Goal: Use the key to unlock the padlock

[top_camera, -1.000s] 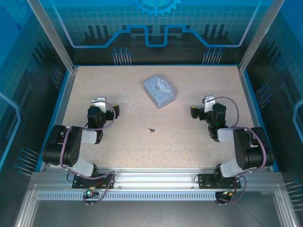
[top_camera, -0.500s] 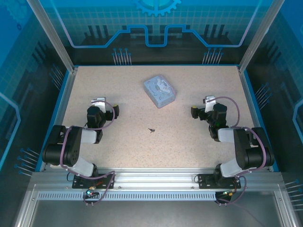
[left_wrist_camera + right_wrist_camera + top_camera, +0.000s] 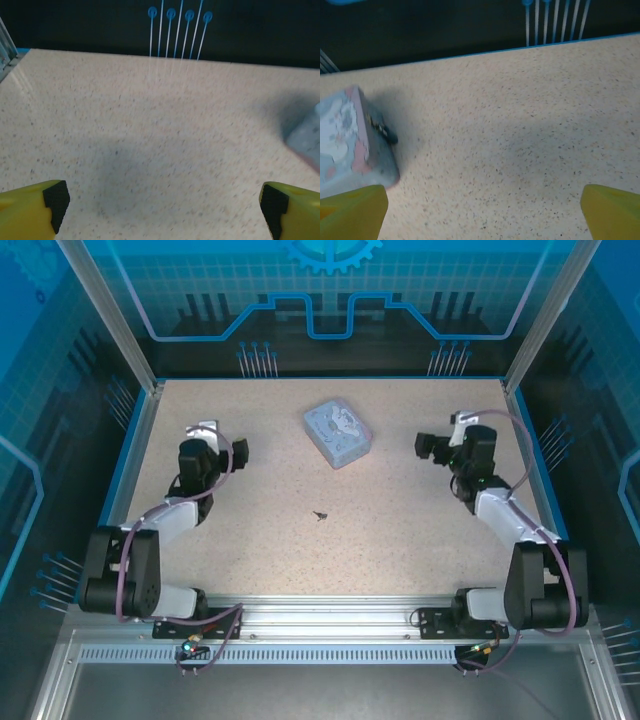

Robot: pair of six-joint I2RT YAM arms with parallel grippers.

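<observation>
Top external: left hand (image 3: 222, 438), right hand (image 3: 442, 432) advanced; key (image 3: 320, 514) unmoved.

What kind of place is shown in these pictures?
Most likely a robot test cell in a lab, not a home: a speckled table walled by blue printed panels on aluminium posts, with the left arm and right arm bolted to a rail.

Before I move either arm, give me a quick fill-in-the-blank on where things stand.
1. The left gripper and right gripper are both ___.
2. The key lies on the table, held by ___ gripper.
3. The padlock sits right at the side of the ___.
Missing words: open; neither; tin.
</observation>
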